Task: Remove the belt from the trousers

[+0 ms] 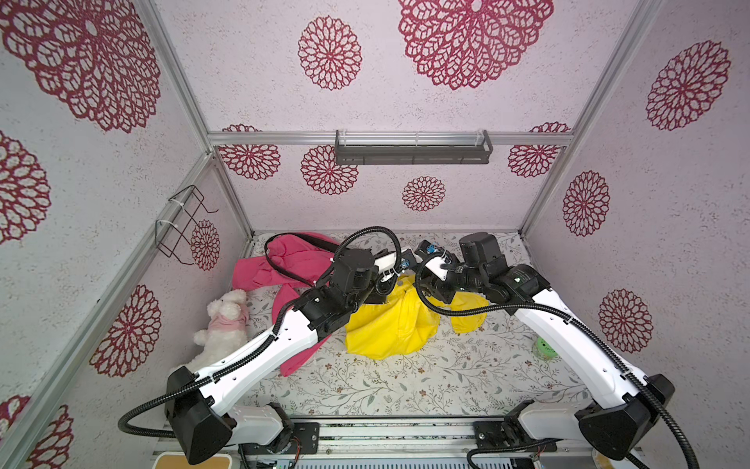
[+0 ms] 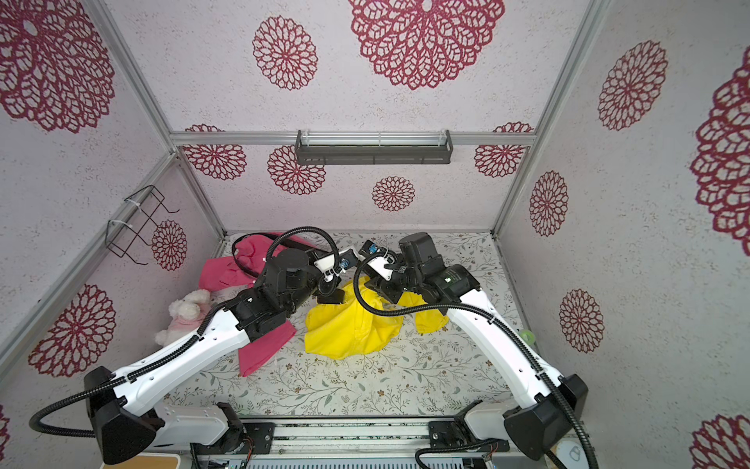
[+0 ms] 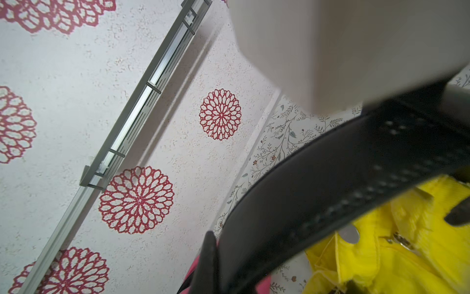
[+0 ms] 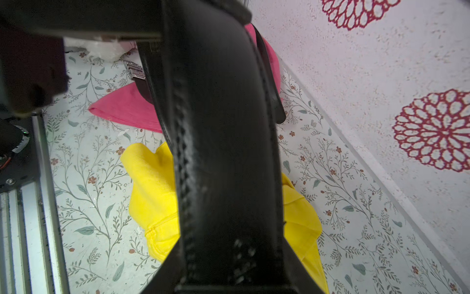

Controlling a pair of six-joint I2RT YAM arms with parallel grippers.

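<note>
The yellow trousers (image 1: 389,325) (image 2: 349,329) lie crumpled mid-table, waistband and button facing the left wrist camera (image 3: 381,254). A black belt (image 3: 330,178) (image 4: 223,152) hangs stretched above them between my two grippers. My left gripper (image 1: 406,260) (image 3: 229,267) is shut on the belt, one finger (image 3: 208,257) pressed against the strap. The right gripper (image 1: 421,248) (image 4: 231,275) is shut on the belt across its width. More black strap (image 1: 312,240) trails over the pink cloth. I cannot tell whether any of it sits in the trouser loops.
A pink garment (image 1: 284,264) lies at the back left, partly under the left arm. A white plush toy (image 1: 223,320) rests by the left wall and a small green object (image 1: 544,347) by the right wall. A dark shelf (image 1: 414,150) hangs on the back wall.
</note>
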